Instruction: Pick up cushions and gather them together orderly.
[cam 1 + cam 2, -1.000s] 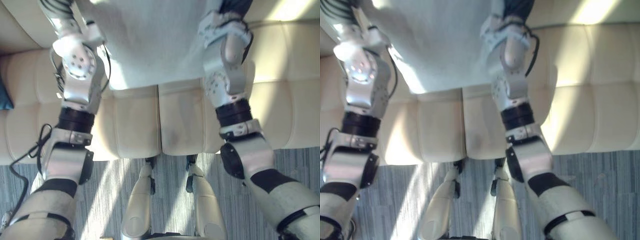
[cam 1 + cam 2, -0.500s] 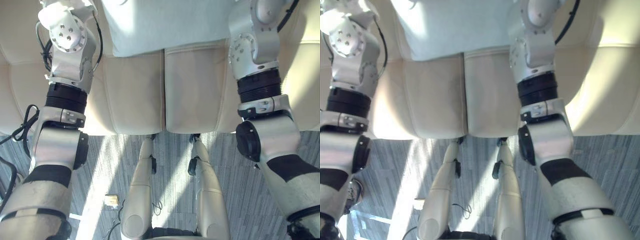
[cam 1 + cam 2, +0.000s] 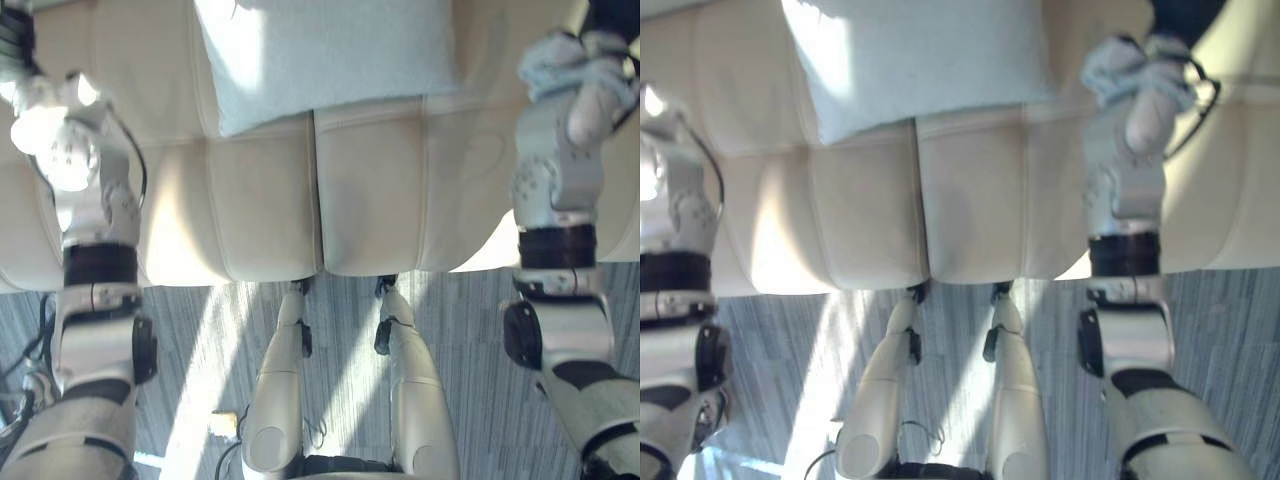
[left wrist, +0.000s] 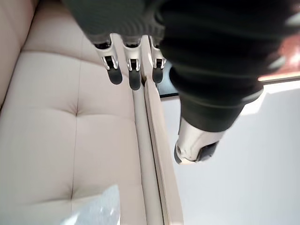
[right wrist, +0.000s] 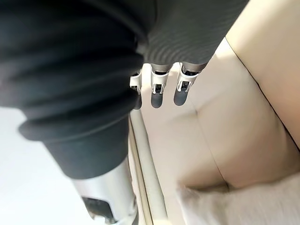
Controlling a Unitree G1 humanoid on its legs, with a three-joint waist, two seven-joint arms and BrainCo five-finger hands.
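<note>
A pale blue cushion (image 3: 330, 55) leans against the cream sofa's backrest, at the middle of the back of the seat, with sunlight across it. Neither hand touches it. My left hand (image 4: 133, 65) hangs over the sofa off to the cushion's left with its fingers straight and its thumb apart, holding nothing; a corner of the cushion (image 4: 101, 208) shows beyond it. My right hand (image 5: 159, 89) is out on the other side, over the seat to the cushion's right. Its fingers are also straight and empty, and the cushion's fuzzy edge (image 5: 243, 206) lies past them.
The sofa's front edge runs across the middle of the eye views, with grey striped carpet (image 3: 470, 350) below it. A small tan object (image 3: 222, 425) lies on the carpet near the lower left.
Both arms have swung outwards, away from the cushion's sides. The cushion now leans free against the backrest. The whole view has shifted as well.
</note>
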